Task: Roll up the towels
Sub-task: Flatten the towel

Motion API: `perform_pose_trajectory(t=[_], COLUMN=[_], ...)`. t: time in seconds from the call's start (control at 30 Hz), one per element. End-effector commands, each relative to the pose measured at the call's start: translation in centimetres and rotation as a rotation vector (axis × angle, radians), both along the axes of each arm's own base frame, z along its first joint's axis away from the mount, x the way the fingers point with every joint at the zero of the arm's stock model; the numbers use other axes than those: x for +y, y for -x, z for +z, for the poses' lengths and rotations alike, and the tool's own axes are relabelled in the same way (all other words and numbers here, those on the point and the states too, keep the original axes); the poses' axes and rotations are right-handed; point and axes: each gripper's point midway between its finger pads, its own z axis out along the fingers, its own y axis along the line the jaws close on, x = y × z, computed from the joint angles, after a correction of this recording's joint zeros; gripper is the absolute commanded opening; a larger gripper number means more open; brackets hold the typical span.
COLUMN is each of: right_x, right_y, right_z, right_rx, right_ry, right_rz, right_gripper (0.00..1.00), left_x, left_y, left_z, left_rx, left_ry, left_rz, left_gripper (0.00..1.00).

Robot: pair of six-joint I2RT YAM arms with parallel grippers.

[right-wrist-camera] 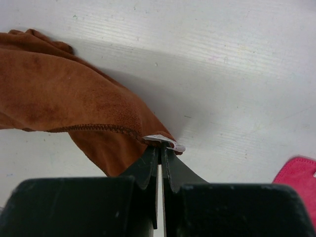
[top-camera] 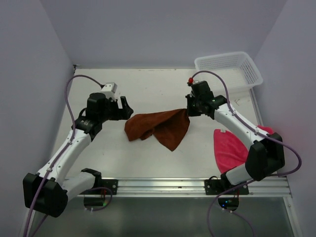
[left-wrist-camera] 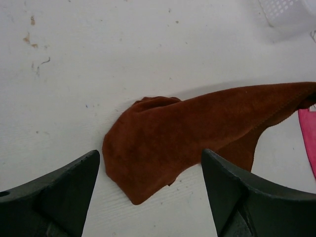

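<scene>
Right gripper: we are pinching the crumpled brown towel's 3 o'clock corner.
Left gripper: we are hovering spread wide.

A: What is the rust-brown towel made of?
B: Soft cloth, matt, with a short fuzzy nap and a stitched hem. The pink towel looks like the same cloth.
A: And the tabletop?
B: White, matt, faintly grained, with scuffs. The basket is white plastic mesh.

No legible text anywhere
</scene>
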Motion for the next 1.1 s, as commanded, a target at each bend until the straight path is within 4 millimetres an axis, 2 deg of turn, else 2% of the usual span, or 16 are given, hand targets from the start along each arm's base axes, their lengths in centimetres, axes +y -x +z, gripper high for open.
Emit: perform_pose_trajectory(t=[0.0,0.23,0.4,0.53,0.57,0.73,0.9,1.07], right_x=[-0.1,-0.7,-0.7,-0.8,-0.8,-1.0,-1.1,-0.9], right_y=[-0.7,-1.3,-1.3,-1.2,-1.1,-1.1,-1.1,-1.1], right_z=[-0.3,-1.2,-1.6,-1.9,-2.1,-2.3,-2.4,-2.5], right_rx=[0.014,0.06,0.067,0.073,0.075,0.079,0.081,0.083], right_ry=[-0.026,-0.064,-0.08,-0.085,-0.083,-0.08,-0.082,-0.086], right_rz=[-0.024,-0.051,-0.055,-0.056,-0.054,-0.059,-0.058,-0.053], right_gripper=[0.0,0.0,0.0,0.0,0.0,0.0,0.0,0.0], left_x=[-2.2,-6.6,-9.6,-12.0,-13.1,-14.5,-14.2,-14.1], left_y=[0.6,4.9,7.3,8.4,8.8,8.2,6.5,5.3], left_z=[1.8,-1.9,-4.4,-6.4,-6.8,-8.3,-10.3,-11.2], left_rx=[-0.069,0.005,0.016,0.026,0.028,0.02,0.014,-0.007], left_ry=[-0.022,0.021,0.003,-0.098,-0.121,-0.157,-0.223,-0.295], left_rz=[-0.041,-0.112,-0.172,-0.234,-0.26,-0.25,-0.169,-0.143], left_gripper=[0.86,0.75,0.64,0.63,0.66,0.69,0.66,0.64])
